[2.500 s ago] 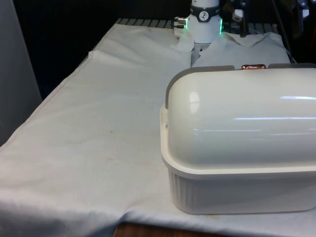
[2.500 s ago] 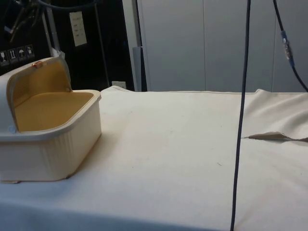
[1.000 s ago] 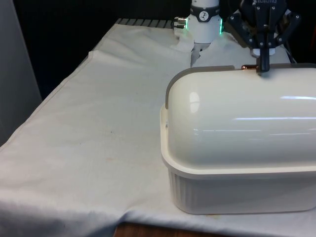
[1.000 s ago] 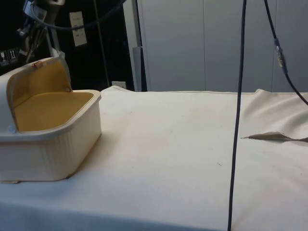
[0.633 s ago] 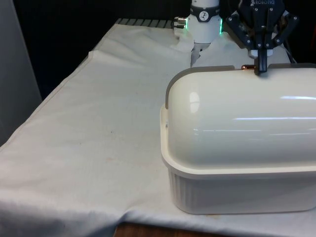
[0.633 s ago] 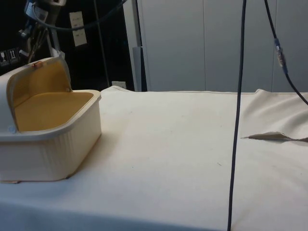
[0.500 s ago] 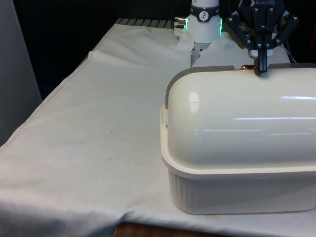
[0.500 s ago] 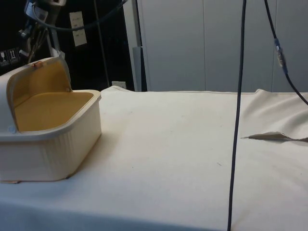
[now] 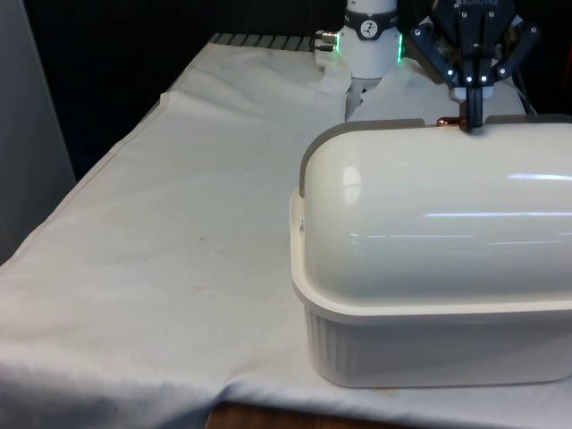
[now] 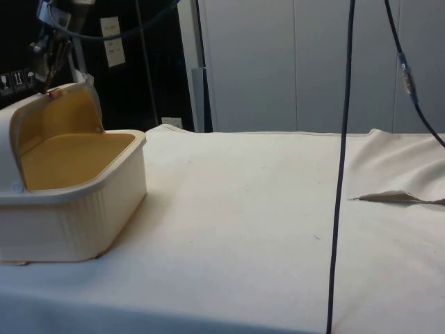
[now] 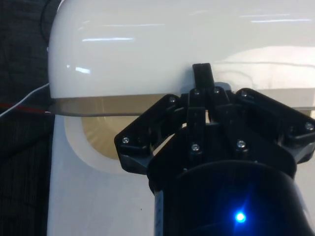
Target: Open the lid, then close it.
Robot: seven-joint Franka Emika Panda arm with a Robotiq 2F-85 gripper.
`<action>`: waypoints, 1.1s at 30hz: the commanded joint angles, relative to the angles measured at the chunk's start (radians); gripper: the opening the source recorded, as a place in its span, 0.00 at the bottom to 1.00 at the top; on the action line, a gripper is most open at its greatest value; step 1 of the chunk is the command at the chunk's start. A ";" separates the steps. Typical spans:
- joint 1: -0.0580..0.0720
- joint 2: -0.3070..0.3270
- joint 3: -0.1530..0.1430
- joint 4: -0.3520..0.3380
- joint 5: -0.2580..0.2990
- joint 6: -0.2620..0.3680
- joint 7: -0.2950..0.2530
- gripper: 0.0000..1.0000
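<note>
We see the gripper [image 9: 472, 121] with fingers drawn together at the handle [image 9: 451, 121] on the raised lid [image 9: 438, 214] of the bread box [image 10: 76, 209].

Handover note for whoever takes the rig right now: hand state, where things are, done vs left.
Hand: fingers together, at the copper handle on the lid's raised edge; in the wrist view one finger lies against the lid's shell.
Bread box: on the cloth near the table's front edge, at the front view's right, its back to the front camera.
Lid: rolled back, open; the side view shows the tan inside.
Done: opening.
Left: pull the lid shut, then let go.
</note>
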 commanded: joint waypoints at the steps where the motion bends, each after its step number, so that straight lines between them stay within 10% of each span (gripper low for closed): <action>1: 0.003 -0.002 -0.004 0.002 -0.007 -0.017 0.003 0.00; 33: 0.004 -0.038 -0.001 0.009 -0.045 -0.270 0.001 0.00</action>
